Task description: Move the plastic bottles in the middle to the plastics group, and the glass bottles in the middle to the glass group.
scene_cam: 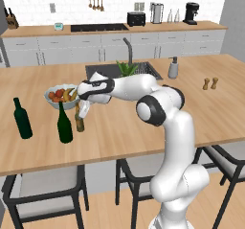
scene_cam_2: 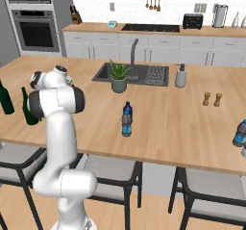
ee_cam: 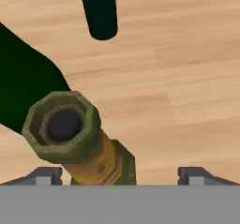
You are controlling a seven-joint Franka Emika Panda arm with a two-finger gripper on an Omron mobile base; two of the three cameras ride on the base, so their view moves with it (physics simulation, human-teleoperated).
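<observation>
The amber glass bottle [scene_cam: 79, 121] already stands at the left of the frame just beside a green wine bottle [scene_cam: 64, 123], the fingers [ee_cam: 120, 174] wide open around it, holding nothing, while the blue plastic bottle [scene_cam_2: 127, 120] waits mid-worktop [scene_cam_2: 168, 118].

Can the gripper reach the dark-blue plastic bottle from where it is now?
Probably yes. The gripper is open at the amber bottle by the green wine bottles, and the dark-blue bottle stands right behind a clear water bottle on open counter; nothing blocks the way.
</observation>
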